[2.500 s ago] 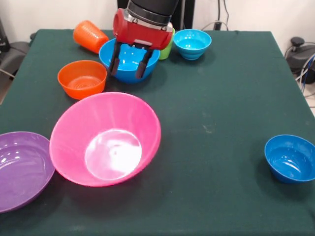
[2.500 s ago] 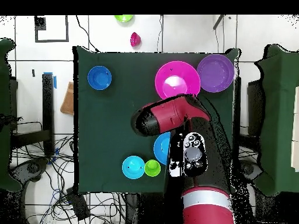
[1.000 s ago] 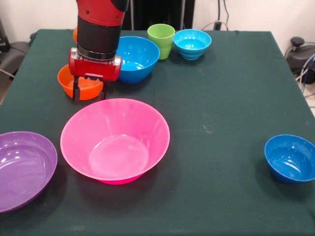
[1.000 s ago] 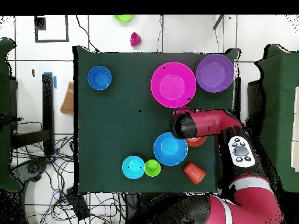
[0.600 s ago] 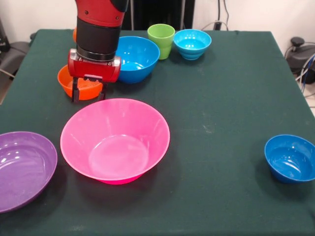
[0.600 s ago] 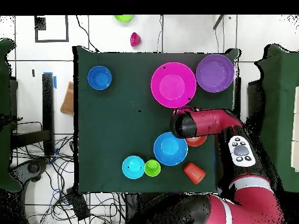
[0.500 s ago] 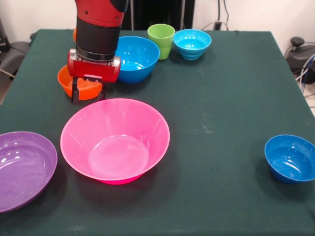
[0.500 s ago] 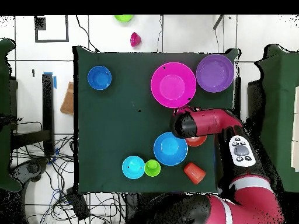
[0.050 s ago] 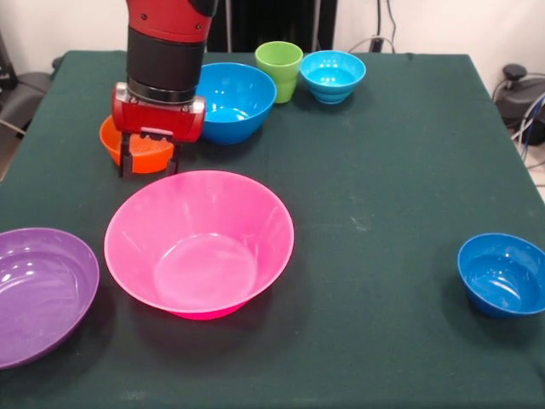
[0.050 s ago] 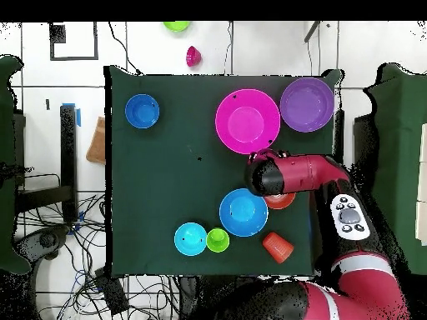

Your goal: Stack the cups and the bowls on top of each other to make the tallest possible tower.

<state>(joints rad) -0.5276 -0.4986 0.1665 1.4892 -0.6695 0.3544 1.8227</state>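
hovering with its fingers spread wide, the gripper (image 9: 147, 165) is beside the small orange bowl (image 9: 136, 145), probably light, stiff and slippery, best pinched at the rim.

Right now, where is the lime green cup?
In the front view the lime green cup stands upright at the table's far edge, between the medium blue bowl and small cyan bowl.

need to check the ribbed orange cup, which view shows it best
The overhead view. There the orange cup lies in the open near the table's edge, beside the medium blue bowl. In the front view the arm stands in front of it, so almost nothing of it shows.
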